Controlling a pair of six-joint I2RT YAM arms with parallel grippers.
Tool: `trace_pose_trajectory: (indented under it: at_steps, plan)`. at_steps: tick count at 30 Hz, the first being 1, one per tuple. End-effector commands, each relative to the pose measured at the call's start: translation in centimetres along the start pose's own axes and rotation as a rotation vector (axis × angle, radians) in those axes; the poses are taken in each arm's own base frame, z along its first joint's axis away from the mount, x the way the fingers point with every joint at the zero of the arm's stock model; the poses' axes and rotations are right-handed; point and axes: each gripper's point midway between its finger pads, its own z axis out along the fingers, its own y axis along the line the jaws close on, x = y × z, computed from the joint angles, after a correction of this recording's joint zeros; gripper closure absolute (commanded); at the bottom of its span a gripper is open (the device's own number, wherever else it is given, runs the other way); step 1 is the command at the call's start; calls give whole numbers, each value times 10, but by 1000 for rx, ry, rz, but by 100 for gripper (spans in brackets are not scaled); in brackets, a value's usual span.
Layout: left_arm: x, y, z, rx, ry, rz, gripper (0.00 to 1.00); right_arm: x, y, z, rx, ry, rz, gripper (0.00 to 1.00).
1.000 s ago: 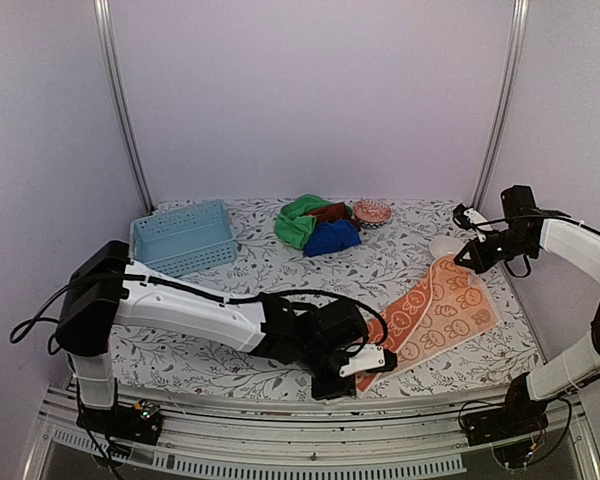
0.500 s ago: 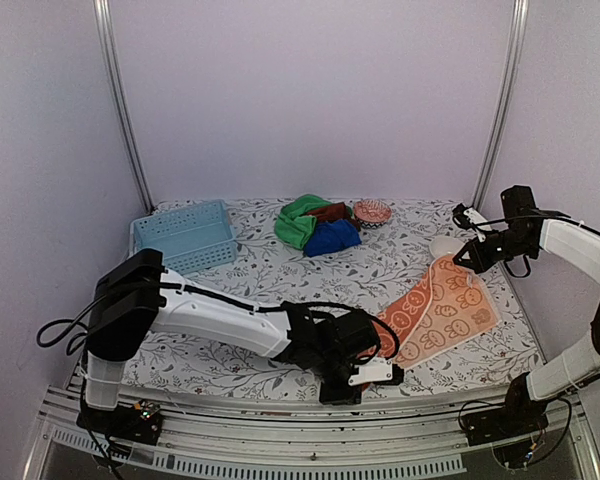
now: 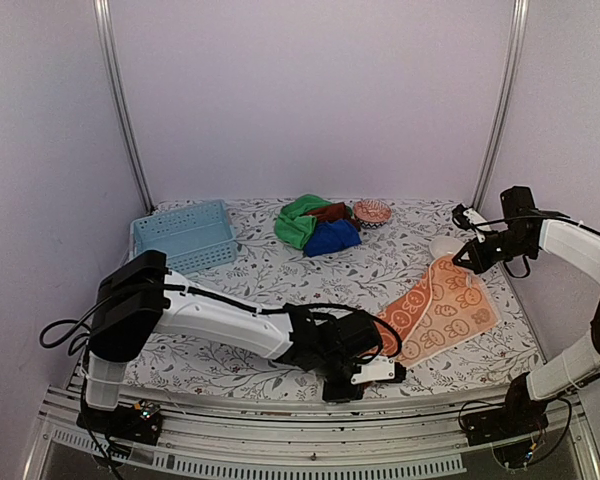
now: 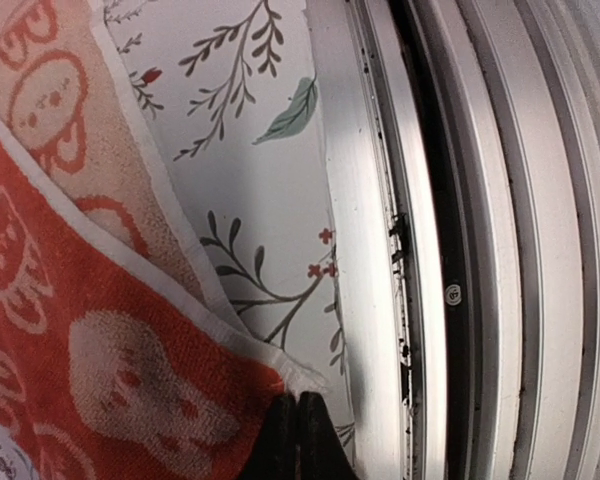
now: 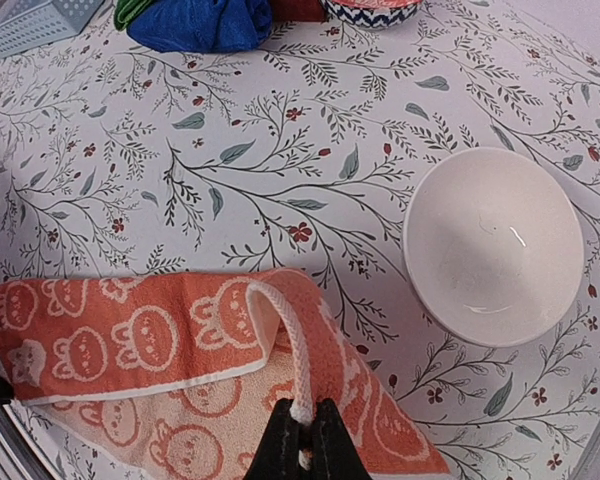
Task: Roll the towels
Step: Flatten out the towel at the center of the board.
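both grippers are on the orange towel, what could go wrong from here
1. The left gripper pinches only the very corner of the orange towel, right by the table edge; the corner may slip out or drag over that edge.
2. The right gripper holds just the thin hem, with the white bowl close beside it; a sideways move could knock the bowl.

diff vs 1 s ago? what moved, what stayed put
The left gripper, shut on the near corner of the orange cream-patterned towel, shifted slightly right and nearer, its elbow swinging right too, mostly in the first half second. The right gripper stayed shut on the towel's far corner. The pile of green, blue and rust-brown towels, light blue slotted plastic basket and white bowl are unchanged.
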Motion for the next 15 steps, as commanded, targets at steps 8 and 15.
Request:
trace_pose_trajectory:
  at_steps: [8,15]
  plan:
    - [0,25,-33,-169,-60,-25,100,-15,2,-7,-11,-35,3,98]
    - [-2,126,-180,-428,-350,-326,100,-75,-2,-48,29,-153,-51,98]
